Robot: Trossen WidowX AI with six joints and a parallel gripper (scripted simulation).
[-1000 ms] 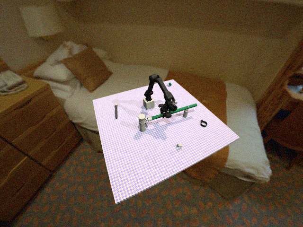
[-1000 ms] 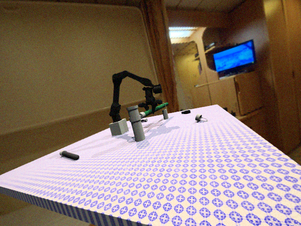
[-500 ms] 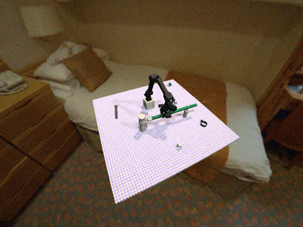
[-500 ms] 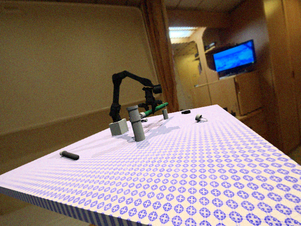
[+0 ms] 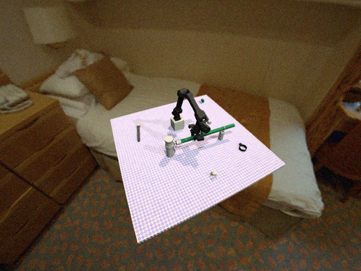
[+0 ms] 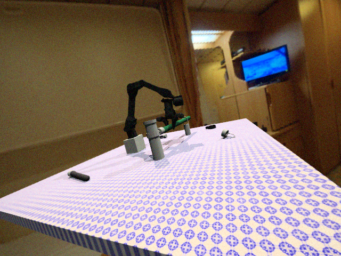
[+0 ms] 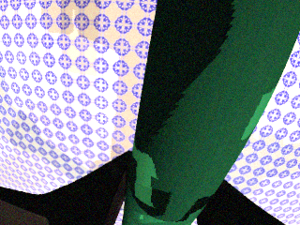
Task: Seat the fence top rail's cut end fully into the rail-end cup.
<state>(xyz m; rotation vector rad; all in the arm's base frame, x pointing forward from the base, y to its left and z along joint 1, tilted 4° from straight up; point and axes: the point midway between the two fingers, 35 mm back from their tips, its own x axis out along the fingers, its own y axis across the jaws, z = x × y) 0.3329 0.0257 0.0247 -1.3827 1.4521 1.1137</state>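
The green rail (image 5: 215,130) (image 6: 181,120) (image 7: 211,112) runs through the loop cap on the small post (image 5: 221,135) (image 6: 187,129). My gripper (image 5: 197,136) (image 7: 164,164) is shut on the rail between the two posts. The rail's near end meets the whitish rail-end cup (image 5: 178,141) (image 6: 161,129), which hangs beside the big post (image 5: 169,150) (image 6: 154,143) on its brace band, up near the post cap (image 5: 168,139) (image 6: 149,121). The rail and cup look in line; how deep the cut end sits inside the cup is hidden.
A dark rod with a pale end (image 5: 139,133) (image 6: 79,176) lies beyond the big post. A black ring (image 5: 243,145) (image 6: 210,127) and a loose pale cap with a loop (image 5: 213,174) (image 6: 225,133) lie on the table. A small green piece (image 5: 202,100) lies at the back corner.
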